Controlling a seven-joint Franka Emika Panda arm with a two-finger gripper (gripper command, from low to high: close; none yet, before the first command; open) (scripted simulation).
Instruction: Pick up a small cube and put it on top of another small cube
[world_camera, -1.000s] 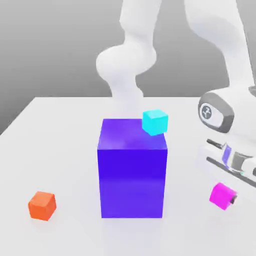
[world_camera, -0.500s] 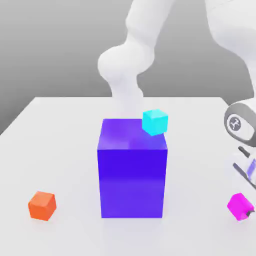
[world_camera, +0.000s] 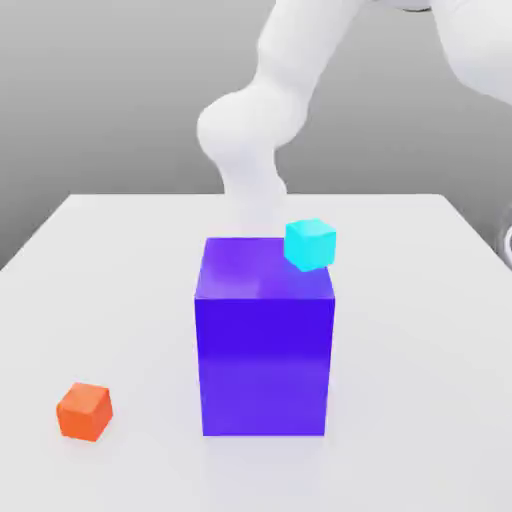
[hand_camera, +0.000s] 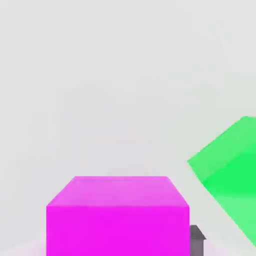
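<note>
Hand view: small magenta-pink cube (hand_camera: 117, 215) sits close in front of the camera, top face and one side face showing; a dark grey fingertip (hand_camera: 197, 239) shows right beside the cube, at its side edge; the gripper (hand_camera: 120, 247) is closed on the cube, fingers pressed tight w/ the cube between them; pale plain surface lies beyond the cube; a green block (hand_camera: 231, 180), tilted on a corner as seen here, lies near the cube but apart from it, w/ a gap of pale surface between them; whether the cube rests on the surface or hangs above it, can't tell.

Exterior view: big blue-violet block (world_camera: 264, 340) stands upright near the middle of the white table (world_camera: 130, 270); small cyan cube (world_camera: 310, 244) shows at the block's far upper corner, toward the exterior view's right, tilted a bit; can't tell if it rests on the block's top or behind it; small orange cube (world_camera: 84, 411) lies on the table well apart from the block, toward the exterior view's left and nearer the camera; white robot arm (world_camera: 262, 120) rises behind the block, bends at a rounded joint, then runs up and off toward the exterior view's right.
</note>
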